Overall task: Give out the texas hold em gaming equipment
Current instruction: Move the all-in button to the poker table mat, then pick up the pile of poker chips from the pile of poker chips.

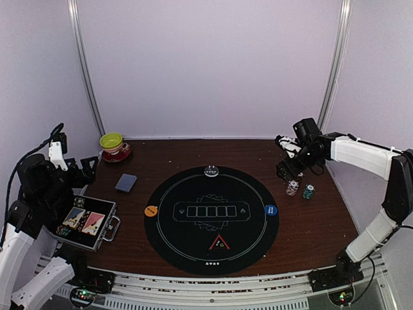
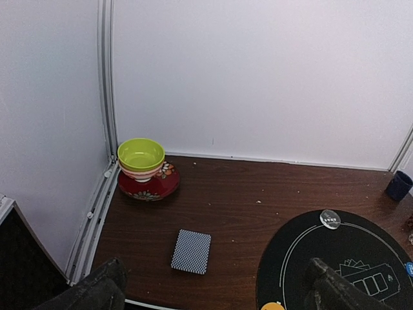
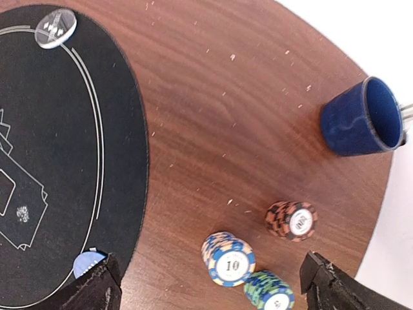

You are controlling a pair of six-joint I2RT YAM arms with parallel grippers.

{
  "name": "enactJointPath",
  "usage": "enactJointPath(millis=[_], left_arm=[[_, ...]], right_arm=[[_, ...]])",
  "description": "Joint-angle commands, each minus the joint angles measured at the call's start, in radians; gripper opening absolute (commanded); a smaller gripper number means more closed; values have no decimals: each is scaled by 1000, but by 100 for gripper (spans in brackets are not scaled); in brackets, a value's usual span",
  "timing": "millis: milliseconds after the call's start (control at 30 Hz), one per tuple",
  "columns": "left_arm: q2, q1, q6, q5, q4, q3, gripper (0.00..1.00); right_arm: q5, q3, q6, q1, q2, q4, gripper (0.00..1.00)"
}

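The left gripper (image 2: 216, 274) and right gripper (image 1: 288, 170) were both open and empty. On the mat (image 1: 168, 226) sat the orange button (image 1: 151, 210), blue button (image 1: 271, 210) and triangle (image 1: 219, 243). The chips (image 3: 228, 259) stood just right of the mat and the cards (image 2: 191, 251) lay left of it, apparently undealt.

Top external: fixed high behind left arm (image 1: 39, 194) and right arm (image 1: 368, 158), tilted down over whole table (image 1: 310, 213); farthest view.

Left wrist: rides behind left gripper (image 2: 213, 287), faces slightly down toward back wall (image 2: 258, 77), mid-range; card deck (image 2: 191, 251) just ahead of jaws, yellow-green bowl (image 2: 141, 155) far ahead.

Right wrist: rides behind right gripper (image 3: 213, 287), looks steeply down, closest; chip stacks (image 3: 229, 258) between jaws and just ahead.

Shared by all three: black mat (image 1: 211, 219), clear disc (image 1: 211, 171) on its rim.
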Motion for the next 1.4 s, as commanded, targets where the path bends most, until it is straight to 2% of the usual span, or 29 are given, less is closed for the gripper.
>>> enactJointPath(millis=[0,433,967,1367], left_arm=[[-11,9,19,30,41,-11,98],[-28,20,19,62,51,-13,98],[-40,25,20,66,54,-14,98],[-42,27,21,66,54,-14,98]], right_arm=[[12,-43,22,-17,-7,47,98],[-87,-75,6,-101,33,87,89],[-37,-73,7,-103,141,98,80],[-97,-55,3,-157,165,36,72]])
